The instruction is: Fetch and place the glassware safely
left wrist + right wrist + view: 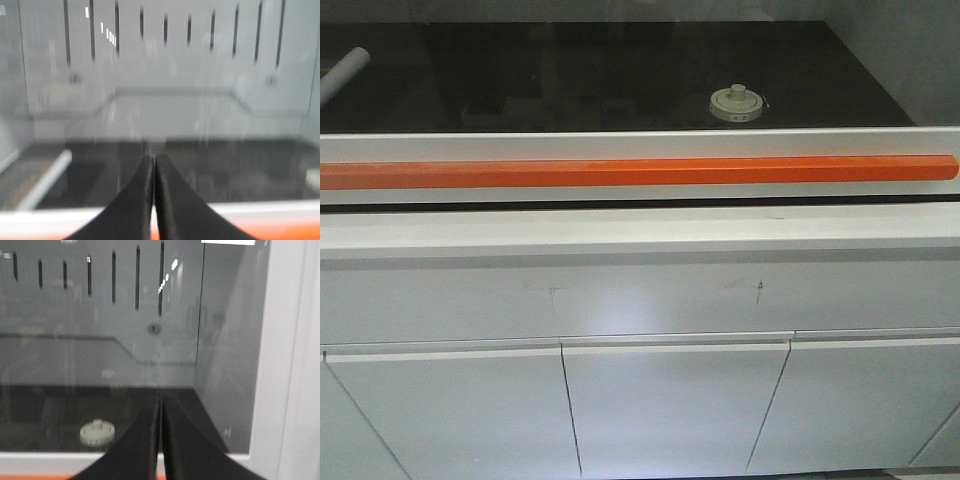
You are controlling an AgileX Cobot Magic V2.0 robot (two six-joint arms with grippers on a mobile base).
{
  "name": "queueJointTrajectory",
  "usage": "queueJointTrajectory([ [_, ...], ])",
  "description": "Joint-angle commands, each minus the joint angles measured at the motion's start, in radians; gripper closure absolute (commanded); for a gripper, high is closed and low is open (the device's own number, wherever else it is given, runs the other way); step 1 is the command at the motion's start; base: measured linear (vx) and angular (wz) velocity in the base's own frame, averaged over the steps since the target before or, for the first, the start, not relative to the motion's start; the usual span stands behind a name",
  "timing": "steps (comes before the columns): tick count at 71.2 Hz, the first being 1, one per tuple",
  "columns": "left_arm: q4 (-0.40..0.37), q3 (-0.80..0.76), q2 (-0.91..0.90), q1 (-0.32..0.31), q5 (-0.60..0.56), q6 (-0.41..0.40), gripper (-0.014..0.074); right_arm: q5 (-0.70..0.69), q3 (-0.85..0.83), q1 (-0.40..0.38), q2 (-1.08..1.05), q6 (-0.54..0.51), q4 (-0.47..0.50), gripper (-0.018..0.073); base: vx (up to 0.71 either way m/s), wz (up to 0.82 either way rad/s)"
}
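One jar (97,433): on dark counter (570,70), ahead-left of right gripper (160,396), well apart.
Left gripper (153,159), right gripper: fingers pressed together, empty.

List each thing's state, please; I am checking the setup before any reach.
cream jar: closed, upright on the black worktop.
grey-white tube: lying at the worktop's left edge.
left gripper: shut, empty.
right gripper: shut, empty.
cabinet doors: closed.
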Motion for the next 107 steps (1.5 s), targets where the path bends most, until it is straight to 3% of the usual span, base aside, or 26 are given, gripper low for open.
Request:
queueJointTrajectory([
  [1, -0.002, -0.033, 0.062, -0.006, -0.011, -0.003, 0.0603, -0.062, -0.033, -0.008, 0.082, 0.006, 0.000, 0.0563, 0.00, 0.00],
  [14, -0.002, -0.033, 0.158, -0.006, 0.122, -0.003, 0.0603, 0.073, -0.027, -0.008, 0.179, 0.056, 0.031, 0.0563, 0.00, 0.00],
  [21, -0.003, -0.012, 0.189, -0.006, 0.133, -0.003, 0.0603, 0.013, 0.047, -0.008, 0.188, 0.058, 0.050, 0.0563, 0.00, 0.00],
  [30, -0.011, 0.099, 0.193, -0.006, -0.025, -0.012, 0.0603, -0.211, 0.211, -0.008, 0.184, 0.058, 0.056, 0.0563, 0.00, 0.00],
  [39, -0.010, 0.252, 0.193, -0.006, -0.267, -0.011, 0.0603, -0.414, 0.363, -0.008, 0.184, 0.057, 0.030, 0.0562, 0.00, 0.00],
  [45, -0.010, 0.349, 0.194, -0.006, -0.449, -0.011, 0.0603, -0.506, 0.422, -0.008, 0.184, 0.051, -0.053, 0.0561, 0.00, 0.00],
  [51, -0.011, 0.420, 0.194, -0.006, -0.581, -0.012, 0.0603, -0.503, 0.432, 0.002, 0.193, 0.065, -0.168, 0.0560, 0.00, 0.00],
  [58, -0.011, 0.444, 0.194, -0.006, -0.612, -0.012, 0.0603, -0.515, 0.426, 0.042, 0.225, 0.095, -0.228, 0.0560, 0.00, 0.00],
  [74, -0.027, 0.444, 0.225, -0.006, -0.651, -0.007, 0.0603, -0.655, 0.426, 0.067, 0.365, 0.195, -0.204, 0.0560, 0.00, 0.00],
  [81, -0.067, 0.444, 0.293, -0.006, -0.689, -0.005, 0.0603, -0.757, 0.426, 0.067, 0.425, 0.195, -0.194, 0.0560, 0.00, 0.00],
  [96, -0.061, 0.440, 0.412, -0.006, -0.864, 0.025, 0.0603, -0.889, 0.426, 0.067, 0.538, 0.195, -0.182, 0.0560, 0.00, 0.00],
  [107, -0.050, 0.399, 0.475, -0.006, -0.844, 0.037, 0.0603, -0.935, 0.389, 0.067, 0.636, 0.195, -0.183, 0.0560, 0.00, 0.00],
])
